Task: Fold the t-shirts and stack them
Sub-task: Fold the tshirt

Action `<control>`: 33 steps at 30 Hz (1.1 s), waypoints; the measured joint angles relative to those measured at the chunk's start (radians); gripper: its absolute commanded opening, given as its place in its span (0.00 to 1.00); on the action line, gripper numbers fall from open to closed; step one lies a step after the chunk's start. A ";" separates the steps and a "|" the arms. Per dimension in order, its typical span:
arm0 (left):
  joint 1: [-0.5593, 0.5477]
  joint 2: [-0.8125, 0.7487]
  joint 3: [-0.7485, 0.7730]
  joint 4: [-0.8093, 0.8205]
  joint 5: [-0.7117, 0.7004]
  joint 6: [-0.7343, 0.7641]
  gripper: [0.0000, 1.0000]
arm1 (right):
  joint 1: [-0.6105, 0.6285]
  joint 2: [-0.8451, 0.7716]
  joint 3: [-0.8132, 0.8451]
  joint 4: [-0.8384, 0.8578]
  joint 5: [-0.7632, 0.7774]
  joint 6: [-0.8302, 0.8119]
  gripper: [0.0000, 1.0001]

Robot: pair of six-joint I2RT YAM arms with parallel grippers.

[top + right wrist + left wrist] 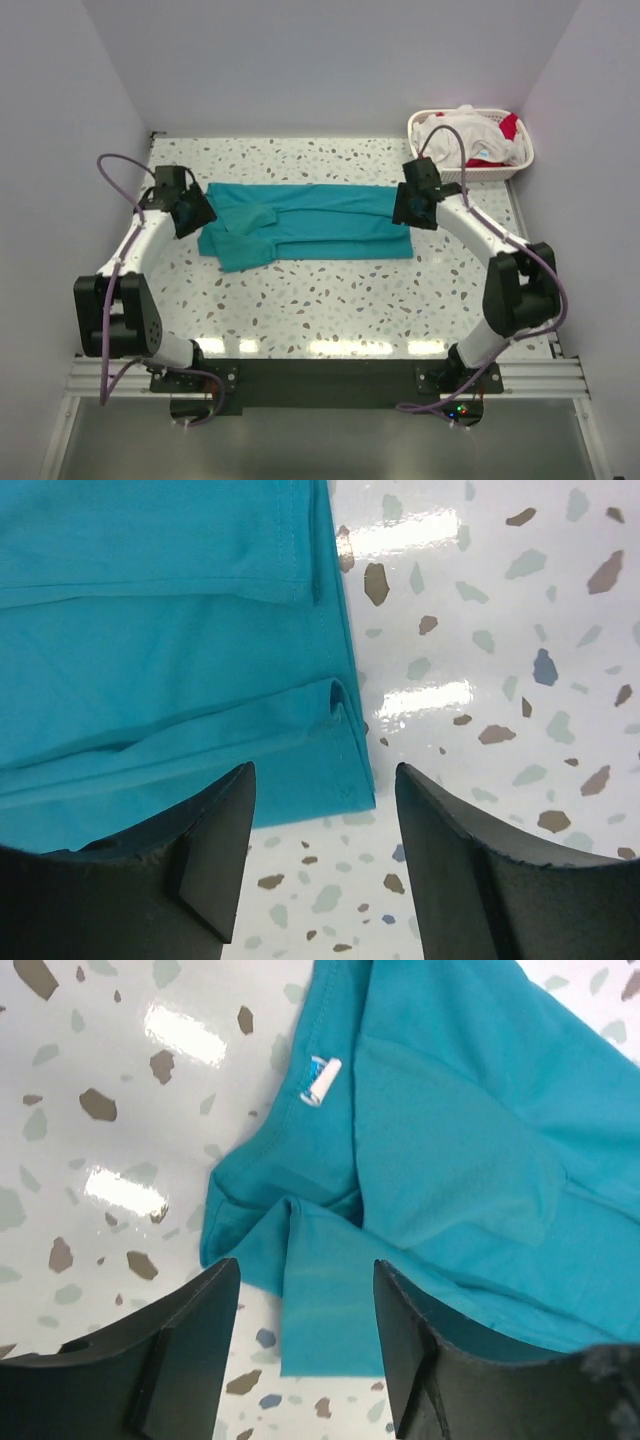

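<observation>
The table (330, 300) is a glossy white terrazzo slab flecked with brown, grey and blue chips, catching bright strips of lamp glare; plain pale walls (330, 60) close it in on three sides, and a black strip and a metal rail run along the near edge; in the far right corner stands a white lattice basket (522, 164) with white and red t-shirts (482, 134) bundled inside

The teal t-shirt (320, 225) lies flat on the middle of the table, folded into a long band whose long axis runs left to right; its collar end points to the left and its stitched hem to the right; a folded sleeve lies on top near the left end

A small white tag (321, 1081) with a blue mark sits at the collar seam; any writing on it is too small to read

The left gripper (303, 1280) hangs over the collar end with its jaws spread wide and nothing between them but the cloth below; the right gripper (325, 780) hangs over the near hem corner, likewise wide and empty; whether either finger touches the fabric seems doubtful from these views
</observation>
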 measured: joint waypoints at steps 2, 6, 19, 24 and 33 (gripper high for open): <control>-0.011 -0.074 -0.063 0.012 0.005 0.004 0.75 | 0.003 -0.084 -0.039 0.008 -0.014 -0.007 0.64; -0.069 -0.182 -0.206 0.008 0.016 -0.003 0.80 | 0.014 -0.230 -0.130 0.041 -0.084 -0.017 0.71; -0.193 -0.179 -0.401 0.038 0.014 -0.055 0.69 | 0.161 -0.301 -0.347 0.130 -0.278 -0.016 0.72; -0.200 -0.146 -0.401 0.080 0.006 -0.082 0.56 | 0.164 -0.302 -0.366 0.165 -0.300 -0.014 0.72; -0.213 -0.101 -0.387 0.108 0.000 -0.116 0.11 | 0.164 -0.303 -0.396 0.178 -0.313 -0.021 0.71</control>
